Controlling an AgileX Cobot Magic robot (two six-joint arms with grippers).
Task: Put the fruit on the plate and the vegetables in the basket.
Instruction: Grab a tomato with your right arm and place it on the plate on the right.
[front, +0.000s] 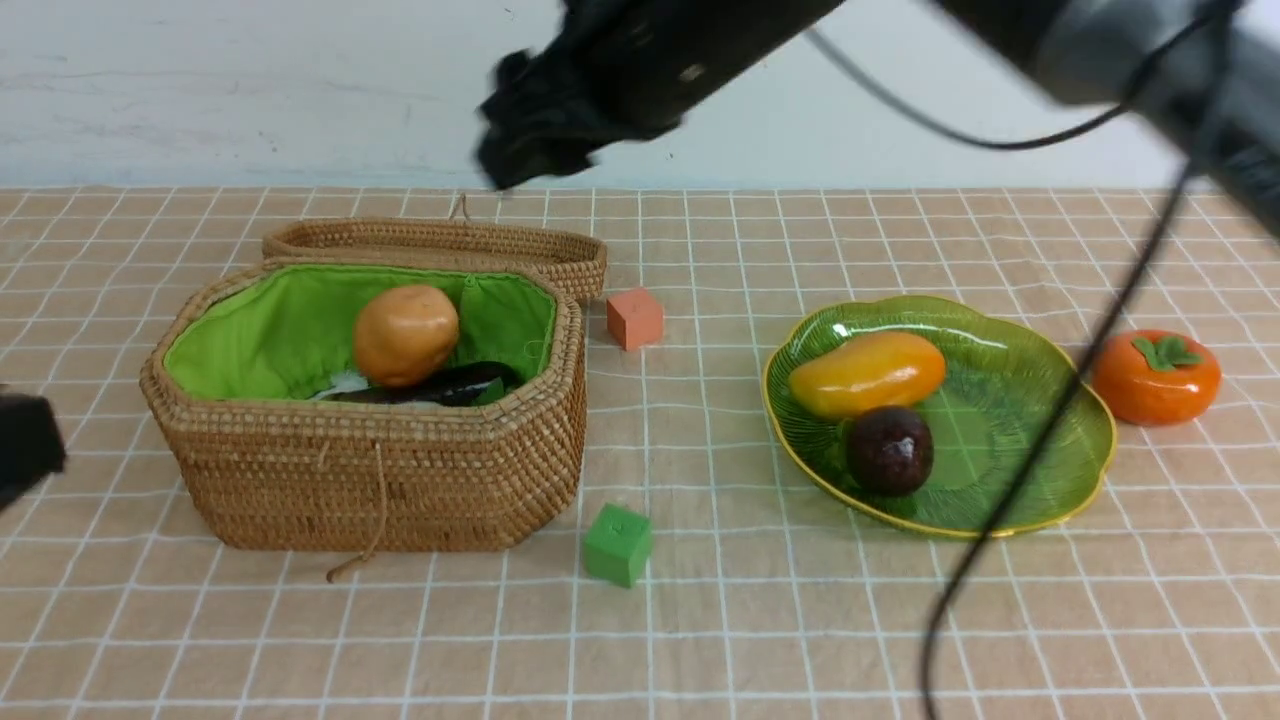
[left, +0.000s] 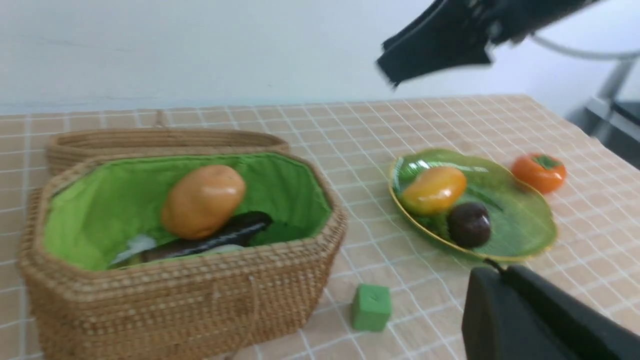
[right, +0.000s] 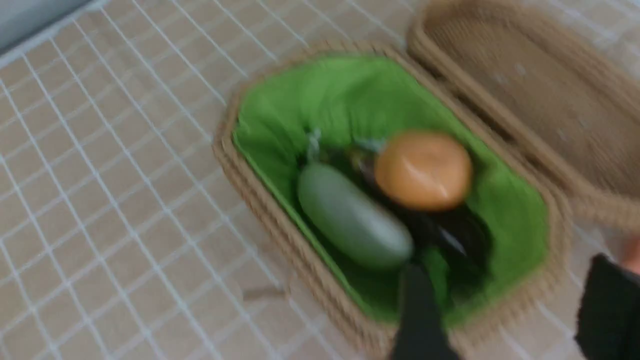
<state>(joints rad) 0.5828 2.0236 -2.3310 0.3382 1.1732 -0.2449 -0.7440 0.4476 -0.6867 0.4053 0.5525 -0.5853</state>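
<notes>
**Right gripper** (front: 505, 150): raised above the table, over the rear of the basket (front: 400, 470). In the right wrist view its two fingers (right: 420, 310) stand spread apart with nothing between them.

**Left gripper** (front: 28, 445): raised, at the robot's left of the basket. Its jaws are pressed together, and no object is seen in them.

**Items below the right gripper**
- The basket stands open. Its lid (front: 440, 245) lies folded back behind it, on the far side from the robot.
- The potato (front: 405, 335) rests on top of the eggplant (front: 440, 385) inside the green lining.
- The radish (right: 352, 215) lies alongside the eggplant on the basket floor.

**Items to the right of the right gripper, well apart from it**
- The plate (front: 1040, 440) sits on the checked cloth.
- The mango (front: 868, 373) and the mangosteen (front: 890, 450) lie on the plate, touching or nearly touching.
- The persimmon (front: 1157, 377) stands upright on the cloth just beside the plate's far-right rim. It is off the plate and is the item farthest from both grippers.

**Other items**
- An orange cube (front: 634, 318) lies between basket and plate, nearly under the right gripper.
- A green cube (front: 618, 544) lies nearer the robot.
</notes>
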